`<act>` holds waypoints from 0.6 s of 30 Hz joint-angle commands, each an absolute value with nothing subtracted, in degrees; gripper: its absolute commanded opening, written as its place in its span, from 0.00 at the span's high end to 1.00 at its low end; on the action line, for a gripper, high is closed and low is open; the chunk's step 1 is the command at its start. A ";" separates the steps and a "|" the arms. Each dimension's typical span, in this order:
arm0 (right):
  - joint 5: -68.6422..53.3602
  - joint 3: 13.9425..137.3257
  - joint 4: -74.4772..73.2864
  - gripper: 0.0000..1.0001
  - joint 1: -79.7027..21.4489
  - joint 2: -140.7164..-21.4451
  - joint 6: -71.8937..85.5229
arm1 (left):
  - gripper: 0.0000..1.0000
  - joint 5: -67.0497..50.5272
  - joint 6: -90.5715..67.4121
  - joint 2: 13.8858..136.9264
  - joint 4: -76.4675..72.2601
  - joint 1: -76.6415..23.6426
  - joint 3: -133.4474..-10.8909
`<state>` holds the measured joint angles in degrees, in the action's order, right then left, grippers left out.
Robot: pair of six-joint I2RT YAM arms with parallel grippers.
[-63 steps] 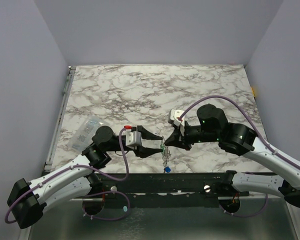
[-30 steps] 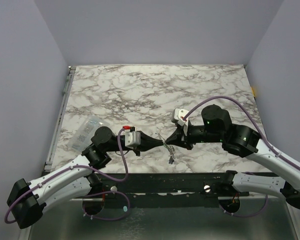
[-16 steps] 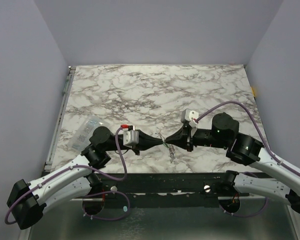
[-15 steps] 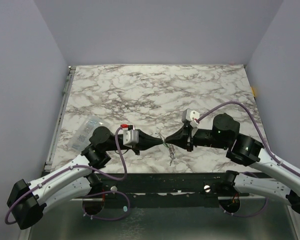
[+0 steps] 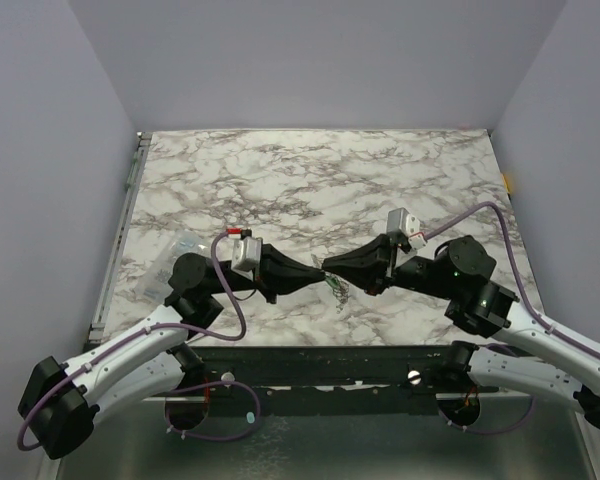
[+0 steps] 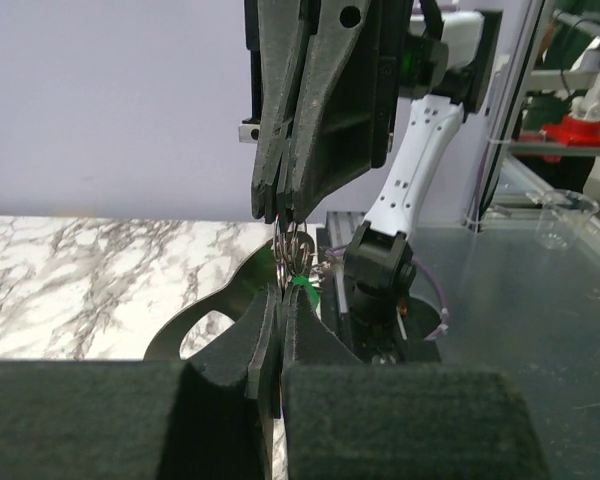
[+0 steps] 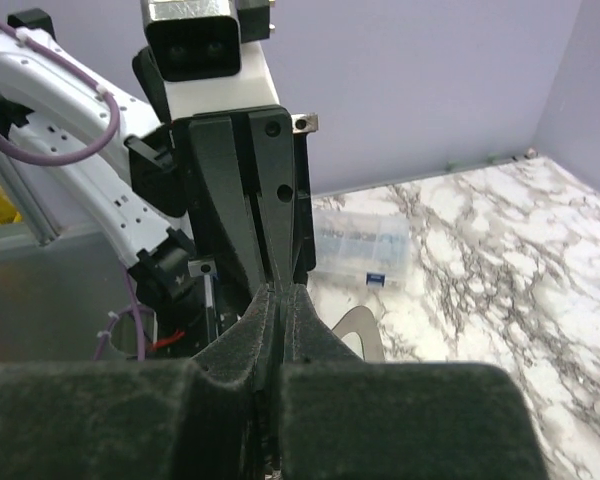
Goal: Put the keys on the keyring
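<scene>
Just below the centre of the top view, the left gripper (image 5: 313,272) and right gripper (image 5: 330,267) meet tip to tip, both pinched shut on the silvery-grey flat oval metal keyring (image 6: 293,248), with the mint-green plastic-headed key (image 6: 301,284) dangling beside it, and both sit higher in frame than half a second ago over the marbled white table (image 5: 280,170).

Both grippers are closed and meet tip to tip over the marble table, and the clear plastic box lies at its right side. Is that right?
No: the top external view shows the clear plastic box at the left side of the marble table. The left gripper and right gripper are closed, tip to tip.
</scene>
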<state>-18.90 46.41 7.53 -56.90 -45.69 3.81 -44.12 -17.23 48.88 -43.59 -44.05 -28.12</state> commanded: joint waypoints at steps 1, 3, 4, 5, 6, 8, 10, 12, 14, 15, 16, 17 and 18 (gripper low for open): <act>-18.74 46.11 15.75 0.99 -57.13 -46.02 4.90 | 1.00 -46.48 -24.40 48.93 -50.79 -43.13 -27.97; -18.17 45.32 16.07 0.99 -57.13 -45.59 5.17 | 1.00 -46.50 -24.83 49.04 -50.80 -42.89 -27.95; -17.78 45.01 16.07 0.99 -57.15 -45.03 5.23 | 1.00 -46.49 -24.99 49.04 -50.80 -42.82 -27.92; -17.52 44.79 15.95 0.99 -57.13 -44.60 5.38 | 1.00 -46.31 -25.11 49.09 -50.80 -42.84 -28.00; -17.46 44.88 15.86 0.99 -57.13 -44.41 5.44 | 0.91 -46.12 -25.17 49.17 -50.80 -42.79 -27.96; -17.59 45.11 15.18 0.99 -57.13 -44.47 5.69 | 0.71 -46.66 -24.55 49.22 -50.86 -42.73 -27.74; -17.77 45.09 15.25 0.99 -57.13 -44.54 5.87 | 0.61 -47.49 -23.84 48.95 -50.87 -42.68 -27.71; -17.96 44.87 15.35 0.99 -57.13 -44.49 6.12 | 0.55 -47.78 -22.96 48.02 -50.89 -42.41 -27.40; -18.26 44.74 15.36 0.99 -57.13 -44.56 6.39 | 0.50 -47.82 -22.09 46.77 -50.81 -41.68 -27.04; -18.42 44.77 15.25 0.99 -57.13 -44.56 6.45 | 0.49 -47.89 -21.73 46.08 -50.74 -41.22 -26.92; -18.71 44.78 15.19 0.99 -57.13 -44.58 6.51 | 0.48 -47.65 -21.49 45.51 -50.64 -40.65 -26.90; -18.92 44.89 15.12 0.99 -57.13 -44.56 6.58 | 0.48 -47.37 -21.39 45.04 -50.64 -40.09 -26.89; -19.05 44.89 15.08 0.99 -57.13 -44.56 6.73 | 0.48 -46.86 -21.40 44.70 -50.58 -39.67 -26.97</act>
